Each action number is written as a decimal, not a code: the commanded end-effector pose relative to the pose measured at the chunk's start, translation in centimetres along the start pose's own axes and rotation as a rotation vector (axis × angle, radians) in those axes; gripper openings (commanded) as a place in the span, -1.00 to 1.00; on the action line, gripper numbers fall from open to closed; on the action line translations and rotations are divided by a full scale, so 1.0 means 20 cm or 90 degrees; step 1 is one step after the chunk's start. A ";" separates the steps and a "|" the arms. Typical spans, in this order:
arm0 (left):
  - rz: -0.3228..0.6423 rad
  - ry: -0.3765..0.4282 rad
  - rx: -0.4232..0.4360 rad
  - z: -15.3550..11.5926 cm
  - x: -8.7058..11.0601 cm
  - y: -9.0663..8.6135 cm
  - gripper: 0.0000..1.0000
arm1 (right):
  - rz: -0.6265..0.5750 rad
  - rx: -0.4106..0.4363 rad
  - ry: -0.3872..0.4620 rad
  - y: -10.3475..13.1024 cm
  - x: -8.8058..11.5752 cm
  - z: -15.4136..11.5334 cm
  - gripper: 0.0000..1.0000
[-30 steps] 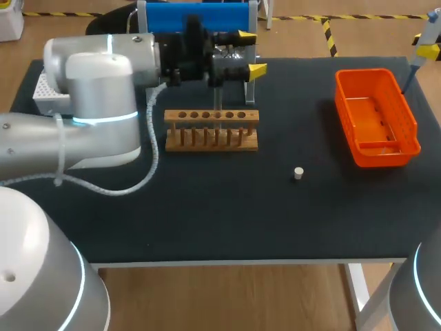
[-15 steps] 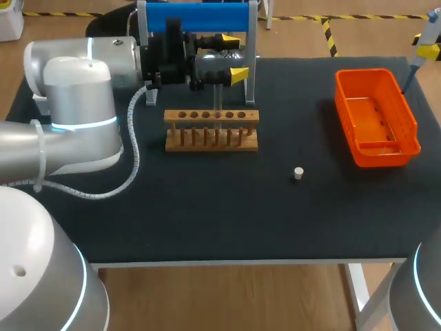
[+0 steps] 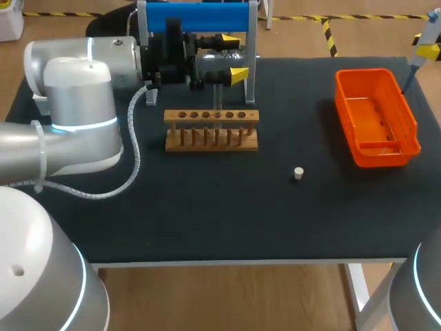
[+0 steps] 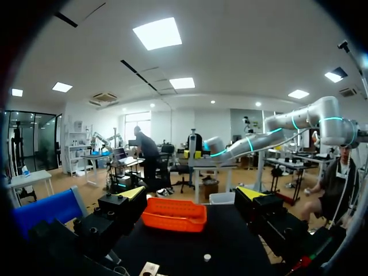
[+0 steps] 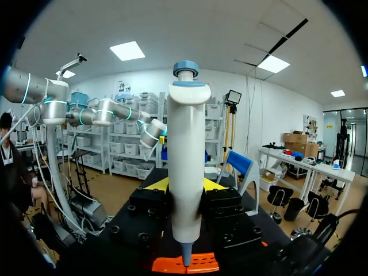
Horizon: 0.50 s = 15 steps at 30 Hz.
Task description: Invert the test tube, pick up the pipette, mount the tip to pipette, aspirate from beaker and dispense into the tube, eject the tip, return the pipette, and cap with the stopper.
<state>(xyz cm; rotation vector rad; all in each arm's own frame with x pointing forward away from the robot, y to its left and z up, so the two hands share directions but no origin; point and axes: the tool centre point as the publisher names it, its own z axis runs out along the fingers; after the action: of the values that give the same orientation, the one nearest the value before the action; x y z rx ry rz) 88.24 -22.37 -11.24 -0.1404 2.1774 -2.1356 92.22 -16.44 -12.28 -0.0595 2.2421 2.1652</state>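
A clear test tube [image 3: 218, 98] stands upright in the wooden rack [image 3: 211, 130] at the back middle of the table. My left gripper [image 3: 235, 58] hovers above and just behind the rack, turned sideways and open with nothing between its fingers [image 4: 132, 192]. A small white stopper [image 3: 298, 173] lies loose on the black mat, also visible ahead of the left gripper [image 4: 192, 194] as the stopper [image 4: 207, 257]. At the far right edge my right gripper [image 5: 185, 185] is shut on the white pipette [image 5: 186, 167], holding it upright above the orange basket [image 5: 187, 264]; the pipette [image 3: 422, 47] shows there.
The orange basket [image 3: 377, 117] sits at the right side of the table, seen from the left wrist too as the basket [image 4: 174, 214]. A blue stand [image 3: 200, 17] rises behind the rack. My left arm covers the table's back left corner.
My left arm drew back to the left and away from the rack, gripper still open, then held still. The tube stayed in the rack. The pipette at the right has not moved.
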 end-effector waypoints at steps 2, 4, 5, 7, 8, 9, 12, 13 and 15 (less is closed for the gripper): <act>-0.001 0.001 -0.001 0.00 0.00 0.00 1.00 | 0.004 0.006 -0.009 0.01 0.01 0.02 -1.00; -0.001 0.001 -0.001 0.00 0.00 0.00 1.00 | 0.005 0.011 -0.023 0.01 0.04 0.08 -1.00; -0.001 0.001 -0.001 0.00 0.00 0.00 1.00 | 0.007 0.011 -0.029 0.02 0.05 0.11 -1.00; -0.001 0.001 -0.001 0.00 0.00 0.00 1.00 | 0.009 0.013 -0.032 0.03 0.07 0.19 -1.00; -0.001 0.001 -0.001 0.00 0.00 0.00 1.00 | 0.008 0.015 -0.033 0.03 0.08 0.23 -1.00; -0.001 0.001 -0.001 0.00 0.00 0.00 1.00 | 0.008 0.016 -0.033 0.04 0.09 0.28 -1.00; -0.001 0.001 -0.001 0.00 0.00 0.00 1.00 | 0.002 0.020 -0.023 0.06 0.12 0.43 -1.00; -0.001 0.001 -0.001 0.00 0.00 0.00 1.00 | 0.001 0.015 -0.017 0.06 0.14 0.48 -1.00; -0.001 0.001 -0.001 0.00 0.00 0.00 1.00 | -0.001 0.015 -0.005 0.07 0.16 0.58 -1.00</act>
<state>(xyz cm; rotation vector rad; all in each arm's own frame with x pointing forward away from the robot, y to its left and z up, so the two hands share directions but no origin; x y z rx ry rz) 88.23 -22.37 -11.26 -0.1404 2.1760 -2.1366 89.94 -8.75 -11.71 -0.1172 2.2824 2.1766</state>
